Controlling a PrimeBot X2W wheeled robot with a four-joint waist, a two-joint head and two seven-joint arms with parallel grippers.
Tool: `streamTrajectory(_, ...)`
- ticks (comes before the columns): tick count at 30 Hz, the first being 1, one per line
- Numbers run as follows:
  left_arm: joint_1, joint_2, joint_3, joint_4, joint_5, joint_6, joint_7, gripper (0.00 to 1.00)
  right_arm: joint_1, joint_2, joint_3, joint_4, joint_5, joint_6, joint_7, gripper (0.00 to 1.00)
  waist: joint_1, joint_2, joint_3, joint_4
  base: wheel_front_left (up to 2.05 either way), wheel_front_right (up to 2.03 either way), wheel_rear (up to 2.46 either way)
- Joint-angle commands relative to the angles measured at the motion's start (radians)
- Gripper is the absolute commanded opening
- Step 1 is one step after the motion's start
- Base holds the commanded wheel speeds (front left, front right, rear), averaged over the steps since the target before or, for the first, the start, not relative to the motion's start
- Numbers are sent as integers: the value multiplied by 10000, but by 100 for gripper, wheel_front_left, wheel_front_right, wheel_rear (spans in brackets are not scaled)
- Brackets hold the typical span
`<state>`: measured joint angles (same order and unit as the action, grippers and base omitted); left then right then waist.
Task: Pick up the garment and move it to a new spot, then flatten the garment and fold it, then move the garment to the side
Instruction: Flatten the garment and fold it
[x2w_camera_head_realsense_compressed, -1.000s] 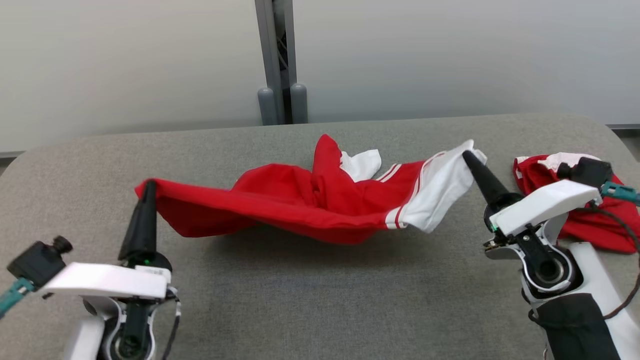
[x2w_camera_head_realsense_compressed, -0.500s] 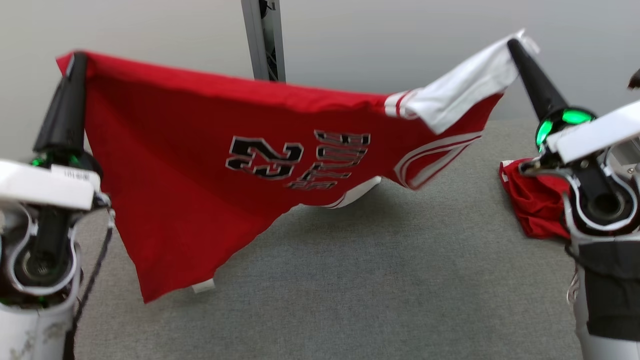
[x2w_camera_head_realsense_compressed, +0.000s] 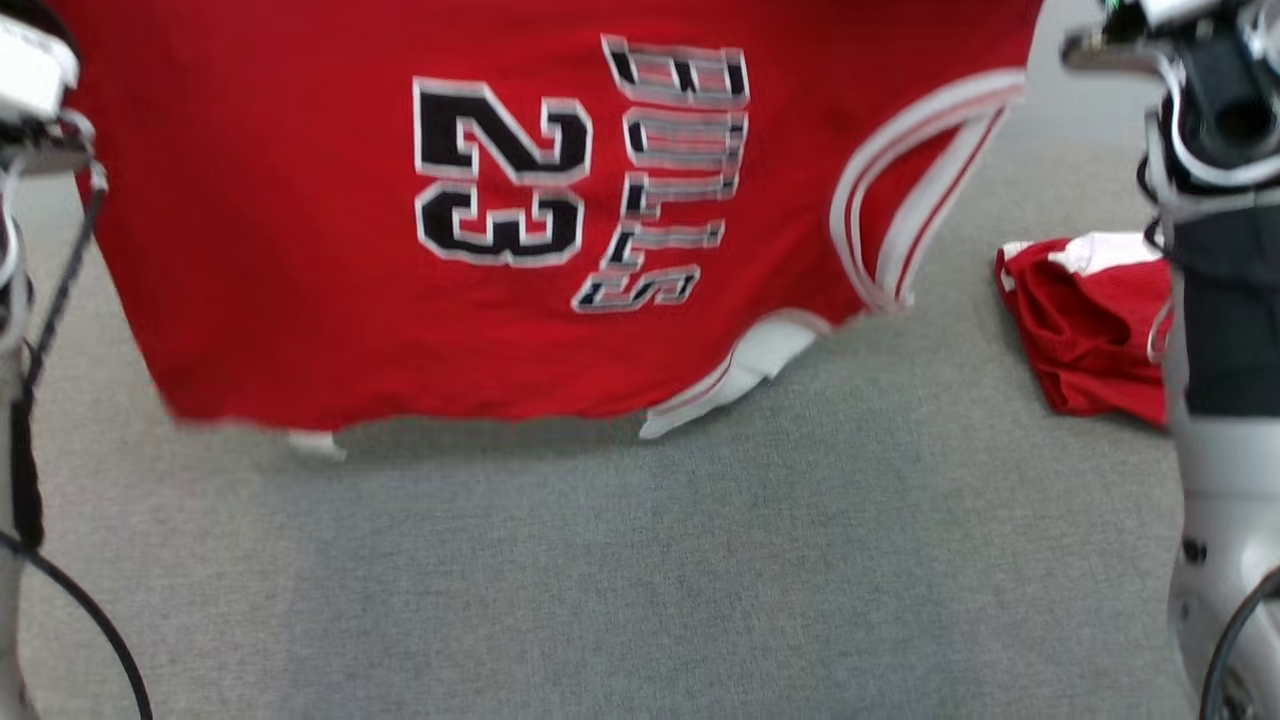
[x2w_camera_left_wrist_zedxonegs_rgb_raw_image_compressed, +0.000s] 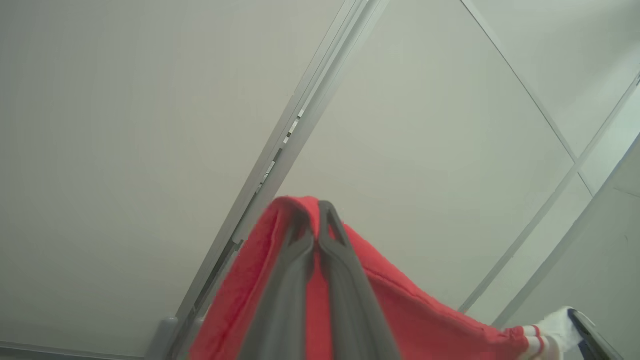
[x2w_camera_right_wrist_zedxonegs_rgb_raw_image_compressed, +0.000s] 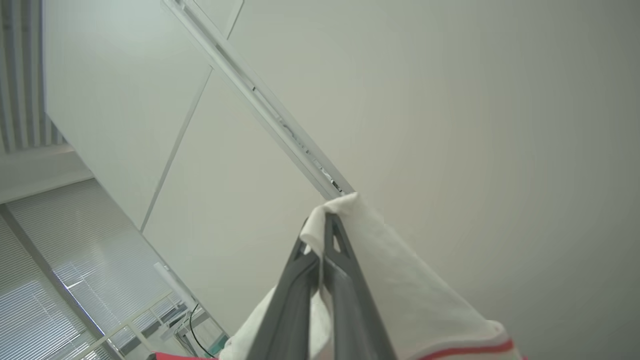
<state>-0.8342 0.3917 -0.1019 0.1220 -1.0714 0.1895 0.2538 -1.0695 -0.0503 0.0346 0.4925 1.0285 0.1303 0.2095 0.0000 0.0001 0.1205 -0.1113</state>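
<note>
Aloft, left gripper (x2w_camera_left_wrist_zedxonegs_rgb_raw_image_compressed: 314, 212) pinches garment (x2w_camera_head_realsense_compressed: 300, 250) red edge; right gripper (x2w_camera_right_wrist_zedxonegs_rgb_raw_image_compressed: 324, 225) pinches white corner.

Right gripper (x2w_camera_right_wrist_zedxonegs_rgb_raw_image_compressed: 325, 227) pinched tight on white edge of garment (x2w_camera_right_wrist_zedxonegs_rgb_raw_image_compressed: 400, 280), cloth folded over the tip and draping down to lower right, red stripe (x2w_camera_right_wrist_zedxonegs_rgb_raw_image_compressed: 465, 349) near bottom edge, scrap of red at bottom left. Fingers (x2w_camera_right_wrist_zedxonegs_rgb_raw_image_compressed: 350, 310) point up at pale wall (x2w_camera_right_wrist_zedxonegs_rgb_raw_image_compressed: 475, 125) with a metal rail (x2w_camera_right_wrist_zedxonegs_rgb_raw_image_compressed: 260, 105) running diagonally from top left down to the gripper tip; window blinds (x2w_camera_right_wrist_zedxonegs_rgb_raw_image_compressed: 50, 285) at lower left.
</note>
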Motion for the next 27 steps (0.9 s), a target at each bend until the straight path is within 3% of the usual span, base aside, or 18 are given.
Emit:
streamTrajectory(1, -505, 91, -51, 363, 174, 33, -30, 0, -627, -20, 109, 481, -88, 8, -365, 0, 0, -1, 628, -124, 0, 0, 0)
streamTrajectory(6, -2137, 352, -487, 1903, 923, -191, -207, 0, -2829, -25, 781, 2495, -350, 6, -1757, 0, 0, -1, 1532, -132, 0, 0, 0)
streamTrajectory(12, -3718, 727, -584, 3511, 1776, -553, -1255, 0, -4860, -47, 1879, 3996, 458, 6, -3438, 0, 0, -1, 2181, -418, 0, 0, 0)
streamTrajectory(19, -4973, 1328, -500, 4524, 2419, -1055, -2504, 0, -6054, -45, 3578, 4322, 1961, 5, -4550, 0, 0, -1, 3064, -1133, 0, 0, 0)
streamTrajectory(27, -4889, 1252, -347, 5404, 2182, -1853, -3356, 0, -5632, -51, 4667, 4201, 2443, 5, -4752, 0, 0, -1, 3918, -1186, 0, 0, 0)
